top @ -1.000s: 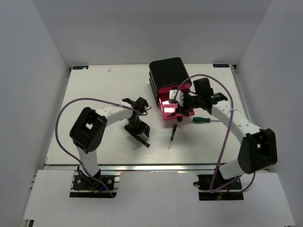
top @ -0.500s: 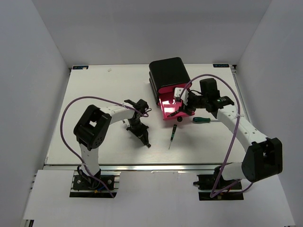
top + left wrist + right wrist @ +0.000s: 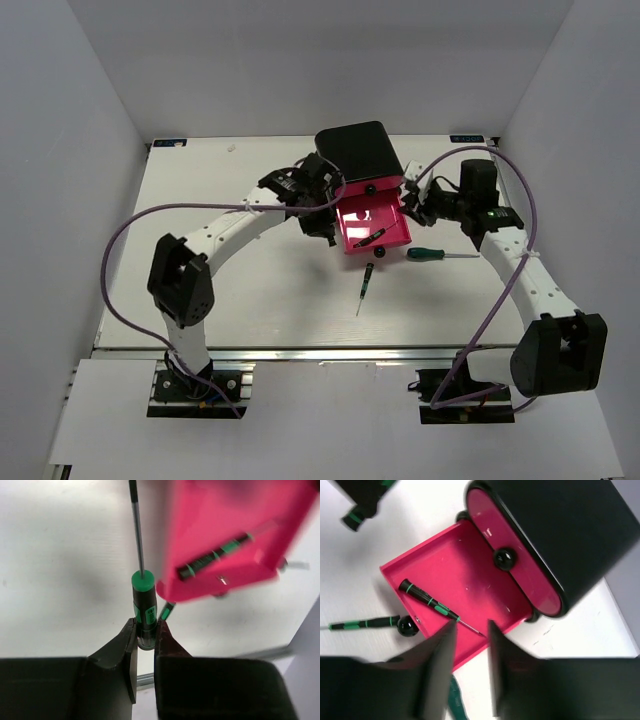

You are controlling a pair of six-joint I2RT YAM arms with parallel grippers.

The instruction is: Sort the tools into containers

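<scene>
Pink drawer (image 3: 388,213) open, thin screwdriver (image 3: 436,605) inside; gripped screwdriver (image 3: 144,612) beside it; loose thin screwdriver (image 3: 365,283), green-handled screwdriver (image 3: 425,254) near front.

Bright, even light from above washes the table (image 3: 60,555) white. Ahead of my left pincer (image 3: 146,628) the pink drawer (image 3: 235,525) smears with blur; the screwdriver (image 3: 143,587) between its tips is sharp. My right pincer (image 3: 471,630) looms dark, soft-edged.

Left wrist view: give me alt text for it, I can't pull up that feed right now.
The left gripper is shut on the black-and-green handle of a screwdriver, whose shaft points away over the white table. To the right, blurred, an open pink drawer holds a second screwdriver.
</scene>
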